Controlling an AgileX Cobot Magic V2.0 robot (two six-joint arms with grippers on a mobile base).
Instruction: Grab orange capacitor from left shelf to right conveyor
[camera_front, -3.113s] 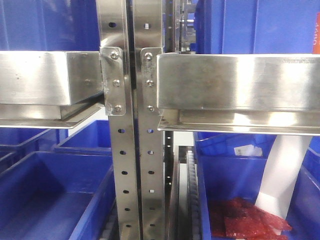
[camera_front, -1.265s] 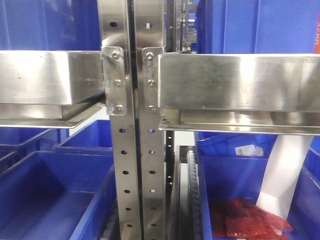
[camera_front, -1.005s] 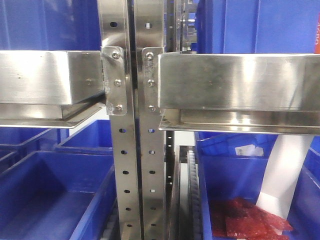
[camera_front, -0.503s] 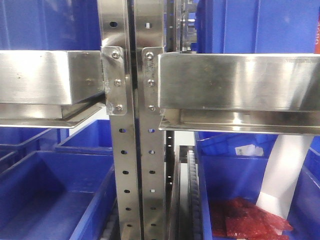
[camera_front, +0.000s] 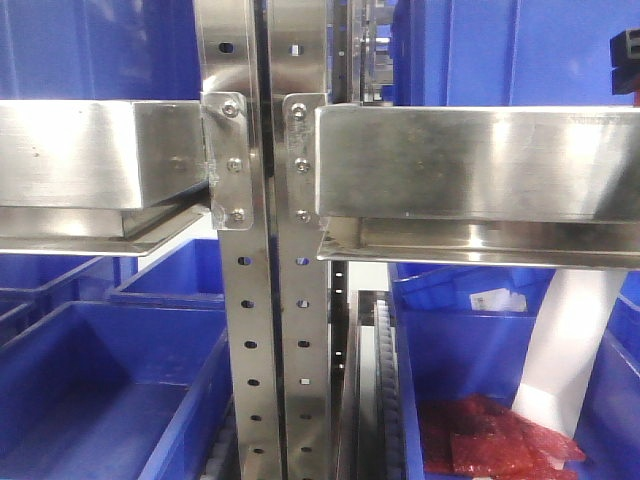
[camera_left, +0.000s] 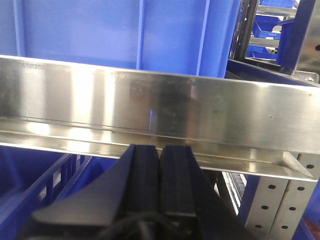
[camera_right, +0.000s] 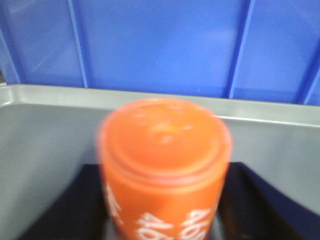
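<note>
The orange capacitor (camera_right: 165, 160) is gripped between the dark fingers (camera_right: 247, 200) of the right claw (camera_right: 165, 205), before the steel shelf (camera_right: 45, 125) and a blue bin (camera_right: 160, 45); the left claw (camera_left: 160, 148) is pressed shut

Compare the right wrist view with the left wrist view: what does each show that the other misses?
Only the right wrist view shows the orange capacitor, blurred and close, between the right hand's dark fingers. Only the left wrist view shows the left hand, fingers pressed together and empty, facing a steel crossbeam, with a perforated upright at right. Both show a ribbed blue bin wall behind.
</note>
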